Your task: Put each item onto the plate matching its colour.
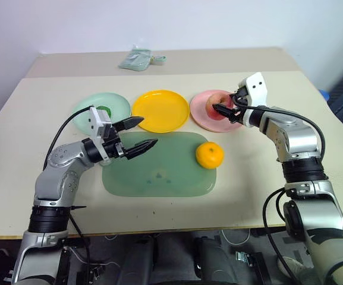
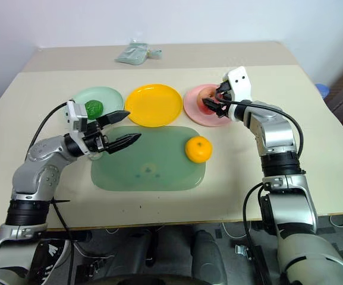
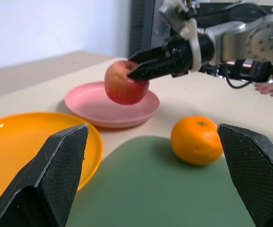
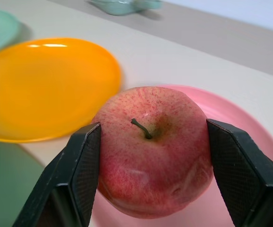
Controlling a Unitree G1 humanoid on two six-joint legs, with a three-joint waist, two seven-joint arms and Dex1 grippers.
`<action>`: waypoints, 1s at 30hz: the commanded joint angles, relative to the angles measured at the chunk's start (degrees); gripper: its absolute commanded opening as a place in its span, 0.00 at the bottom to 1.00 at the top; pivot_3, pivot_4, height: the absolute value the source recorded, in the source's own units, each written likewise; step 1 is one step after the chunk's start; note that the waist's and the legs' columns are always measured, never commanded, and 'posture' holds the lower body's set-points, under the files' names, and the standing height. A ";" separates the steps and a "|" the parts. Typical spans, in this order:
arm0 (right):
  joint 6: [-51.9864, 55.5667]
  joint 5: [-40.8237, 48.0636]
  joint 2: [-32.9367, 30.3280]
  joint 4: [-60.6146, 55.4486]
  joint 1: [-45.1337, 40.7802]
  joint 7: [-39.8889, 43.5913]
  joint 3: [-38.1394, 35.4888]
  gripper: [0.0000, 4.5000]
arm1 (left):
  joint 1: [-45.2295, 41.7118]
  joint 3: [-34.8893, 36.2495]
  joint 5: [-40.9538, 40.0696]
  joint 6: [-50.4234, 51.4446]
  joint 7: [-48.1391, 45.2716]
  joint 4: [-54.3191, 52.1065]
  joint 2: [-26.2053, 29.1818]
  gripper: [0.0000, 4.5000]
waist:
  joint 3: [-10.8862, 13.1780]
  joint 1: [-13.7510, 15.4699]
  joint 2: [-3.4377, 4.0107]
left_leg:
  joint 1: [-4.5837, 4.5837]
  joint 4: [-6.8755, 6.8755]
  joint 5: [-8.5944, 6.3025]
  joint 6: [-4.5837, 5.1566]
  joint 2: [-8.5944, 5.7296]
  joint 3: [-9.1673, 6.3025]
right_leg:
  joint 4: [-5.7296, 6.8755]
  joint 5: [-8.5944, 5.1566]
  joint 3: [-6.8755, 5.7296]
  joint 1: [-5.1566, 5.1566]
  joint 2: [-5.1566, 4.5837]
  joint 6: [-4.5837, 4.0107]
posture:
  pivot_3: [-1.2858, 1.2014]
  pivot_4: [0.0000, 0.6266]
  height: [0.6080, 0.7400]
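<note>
Nearest on the table (image 1: 34, 196) lay the translucent green tray (image 1: 159, 178), its long axis running left to right. The orange (image 1: 210, 155) sat on the tray's right end, its small stem dimple facing up. Over the tray's left end hung the left gripper (image 1: 140, 134), its two black fingers spread wide with nothing between them. That forearm reached in from the near left with the elbow bent, and the fingers pointed roughly level toward the right.

Farther back stood the three plates in a row across the table. The mint green plate (image 1: 119, 104) was on the left, with the dark green bumpy lump (image 2: 94, 107) resting on it, partly hidden behind the left wrist. The yellow plate (image 1: 160, 110) in the middle was bare. The pink plate (image 1: 201, 116) was on the right.

The right gripper (image 1: 223, 109) was clamped on the pink-red apple (image 4: 153, 149), one finger pressed against each side of it. The apple was held upright, stem up, just above the pink plate; the left wrist view showed it clear of the plate's surface. The right arm came in from the near right, bent at the elbow, and the fingers pointed left and slightly down over the plate.

Beyond the plates, on the far strip of the table, lay a small pale green pouch (image 1: 138, 59).
</note>
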 commanded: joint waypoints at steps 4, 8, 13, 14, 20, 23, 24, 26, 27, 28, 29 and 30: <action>-7.68 -1.82 0.19 6.51 -3.20 -2.76 -1.74 0.64 | -1.73 -0.98 2.14 -3.44 2.48 -1.31 -2.13 1.00 | 0.00 0.12 0.00 | 0.00 0.05 0.01 0.00 -0.01 0.00 | -0.01 0.00 0.02 0.04 0.00 0.00 | 0.52 0.24 1.00; -10.92 -3.13 0.44 9.30 -3.17 -2.93 -1.36 0.64 | -2.14 -1.32 3.20 -4.64 3.29 -0.42 -2.55 1.00 | 0.01 0.11 0.01 | 0.00 0.05 0.01 0.00 -0.02 0.00 | -0.01 0.00 0.01 0.04 0.02 0.00 | 0.52 0.24 1.00; -12.02 -3.26 0.52 10.53 -3.20 -1.35 -1.35 0.94 | -2.26 -1.57 3.44 -4.90 3.25 0.00 -2.49 1.00 | 0.01 -0.03 0.02 | 0.00 0.05 0.01 0.00 -0.02 0.00 | -0.01 0.01 0.02 0.03 0.02 0.01 | 0.52 0.24 1.00; -12.45 -3.64 0.52 10.50 -3.11 -1.62 -1.23 0.99 | -2.24 -1.61 3.40 -4.90 3.12 -0.02 -2.42 1.00 | 0.01 -0.02 0.02 | 0.00 0.05 0.01 0.00 -0.01 0.00 | 0.00 0.01 0.02 0.04 0.04 0.01 | 0.52 0.24 1.00; -13.22 -2.76 0.65 10.05 -3.81 -3.61 -3.15 0.99 | -2.20 -1.44 3.02 -4.68 2.82 -0.16 -2.39 1.00 | 0.01 0.05 0.02 | 0.00 0.06 0.01 0.00 -0.01 -0.02 | 0.01 0.01 0.02 0.04 0.06 0.01 | 0.52 0.24 1.00; -13.96 -0.90 0.40 7.06 -3.05 -2.14 -4.38 0.99 | -1.84 -1.24 2.28 -3.97 2.04 -0.52 -1.95 1.00 | 0.01 0.06 0.02 | 0.00 0.06 0.01 0.00 -0.01 -0.02 | 0.01 0.01 0.02 0.04 0.06 0.01 | 0.52 0.24 1.00; -13.80 0.40 0.20 5.00 -2.20 -0.44 -4.77 0.99 | -1.70 -1.17 2.11 -3.77 1.58 -0.62 -1.59 1.00 | 0.02 0.05 0.03 | 0.00 0.06 0.01 0.00 0.00 -0.02 | 0.00 0.01 0.02 0.04 0.06 0.01 | 0.52 0.24 1.00; -12.01 3.30 -0.08 1.20 -0.49 2.87 -5.69 0.99 | -1.63 -0.86 1.96 -3.71 1.15 -0.49 -1.19 1.00 | 0.02 0.01 0.03 | 0.00 0.04 0.01 0.00 0.00 -0.03 | 0.00 0.01 0.02 0.04 0.06 0.01 | 0.52 0.24 1.00; -11.36 4.86 -0.36 -1.10 0.66 4.78 -6.19 0.99 | -1.58 -0.72 1.84 -3.57 0.87 -0.36 -0.86 1.00 | 0.02 0.05 0.03 | 0.00 0.04 0.01 0.00 0.00 -0.03 | 0.01 0.01 0.02 0.04 0.06 0.01 | 0.52 0.24 1.00; -10.28 6.69 -0.77 -3.78 2.06 6.90 -6.66 0.99 | -1.51 -0.58 1.71 -3.44 0.58 -0.23 -0.57 1.00 | 0.02 0.09 0.03 | 0.00 0.04 0.01 0.00 0.01 -0.04 | 0.01 0.01 0.01 0.04 0.07 0.01 | 0.52 0.24 1.00; -10.16 7.57 -1.43 -6.77 3.71 8.78 -6.58 0.99 | -1.46 -0.44 1.56 -3.34 0.35 -0.15 -0.40 1.00 | 0.02 0.11 0.03 | 0.00 0.04 0.01 0.00 0.01 -0.05 | 0.01 0.01 0.01 0.05 0.07 0.01 | 0.52 0.24 1.00; -9.52 10.14 -2.21 -11.11 6.15 12.65 -6.49 0.99 | -1.31 -0.39 1.02 -2.86 -0.39 -0.36 -0.04 1.00 | 0.02 0.27 0.03 | 0.00 0.04 0.01 0.00 0.02 -0.05 | 0.01 0.01 0.01 0.06 0.08 0.01 | 0.52 0.24 1.00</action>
